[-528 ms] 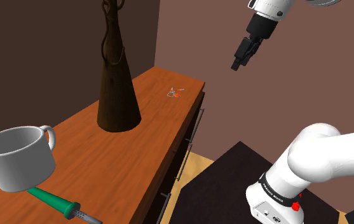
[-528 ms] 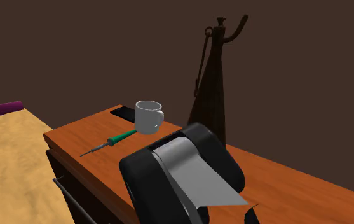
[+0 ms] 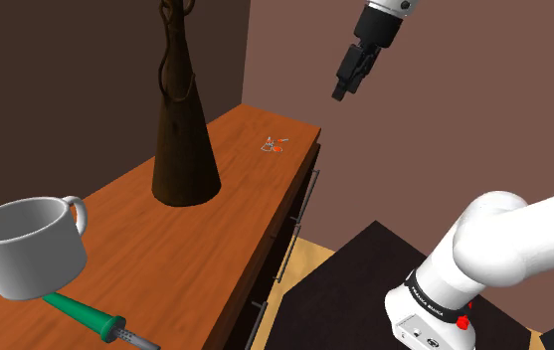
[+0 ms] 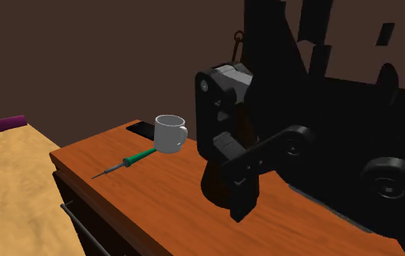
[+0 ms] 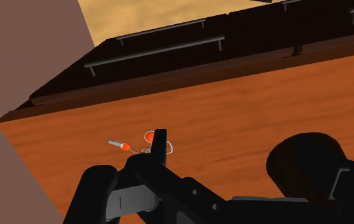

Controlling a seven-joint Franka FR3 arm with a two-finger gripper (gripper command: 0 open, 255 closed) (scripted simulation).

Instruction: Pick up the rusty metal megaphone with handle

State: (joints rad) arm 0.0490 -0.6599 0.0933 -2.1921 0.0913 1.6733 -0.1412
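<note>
The megaphone [image 3: 183, 134] is a tall, dark brown cone standing mouth-down on the wooden dresser top [image 3: 245, 204], its thin handle rising out of the shoulder view's top. My black gripper [image 3: 347, 85] hangs high in the air past the dresser's far corner, well to the shoulder view's right of the cone and apart from it. In the second exterior view the gripper [image 4: 237, 204] looms close and hides most of the megaphone [image 4: 212, 183]. The wrist view has the cone's dark rounded base [image 5: 306, 162] beside the hand.
A white mug [image 3: 28, 244] and a green-handled tool [image 3: 91, 318] lie at the dresser's near end. A small orange-and-silver keyring [image 3: 274, 145] sits near the far corner, under the gripper. The dark stand [image 3: 364, 288] is beside the drawer fronts [image 3: 284, 249].
The gripper has moved up and toward the shoulder view's left, closer to the dresser. In the second exterior view the black hand now stands in front of the megaphone, which was mostly in plain view before.
</note>
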